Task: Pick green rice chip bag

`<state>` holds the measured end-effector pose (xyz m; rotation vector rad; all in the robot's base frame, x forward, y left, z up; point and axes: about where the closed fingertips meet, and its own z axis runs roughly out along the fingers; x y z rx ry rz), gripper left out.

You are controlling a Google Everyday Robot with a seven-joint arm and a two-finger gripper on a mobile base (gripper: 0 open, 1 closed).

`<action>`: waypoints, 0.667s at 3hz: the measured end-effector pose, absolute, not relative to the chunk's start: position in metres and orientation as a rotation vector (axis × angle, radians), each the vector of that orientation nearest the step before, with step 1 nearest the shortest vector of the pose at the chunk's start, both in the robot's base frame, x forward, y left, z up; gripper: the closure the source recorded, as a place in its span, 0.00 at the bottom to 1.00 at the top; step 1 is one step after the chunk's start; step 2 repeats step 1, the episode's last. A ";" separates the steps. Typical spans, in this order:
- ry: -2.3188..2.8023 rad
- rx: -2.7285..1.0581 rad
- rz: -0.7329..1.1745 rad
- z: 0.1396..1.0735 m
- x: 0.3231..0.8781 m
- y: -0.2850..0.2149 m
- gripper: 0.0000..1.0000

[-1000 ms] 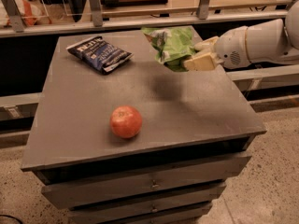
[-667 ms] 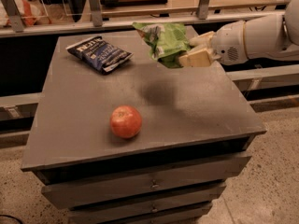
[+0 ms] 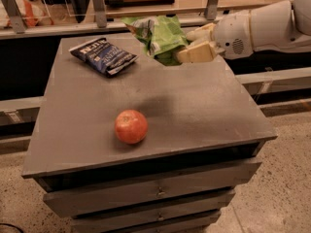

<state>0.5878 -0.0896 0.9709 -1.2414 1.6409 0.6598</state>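
Since a second ago, the gripper point(image 3: 186, 47) and the green rice chip bag point(image 3: 158, 35) have shifted left and slightly upward, from over the far-right part of the cabinet top point(image 3: 204, 106) toward the middle of its far edge.

Camera view: the gripper's pale fingers point(image 3: 198, 53) pinch the right end of the green rice chip bag, which hangs crumpled in the air, clear of the surface, above the far edge. The white arm point(image 3: 262, 28) reaches in from the right. A dark blue chip bag point(image 3: 103, 56) lies flat near the far-left corner. A red apple point(image 3: 130, 126) sits toward the near edge, left of centre, well apart from both bags. Below the top, drawer fronts point(image 3: 155, 191) are stacked.
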 end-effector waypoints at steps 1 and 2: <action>1.641 -1.242 0.660 0.971 0.588 -0.089 1.00; 1.641 -1.242 0.660 0.971 0.588 -0.089 1.00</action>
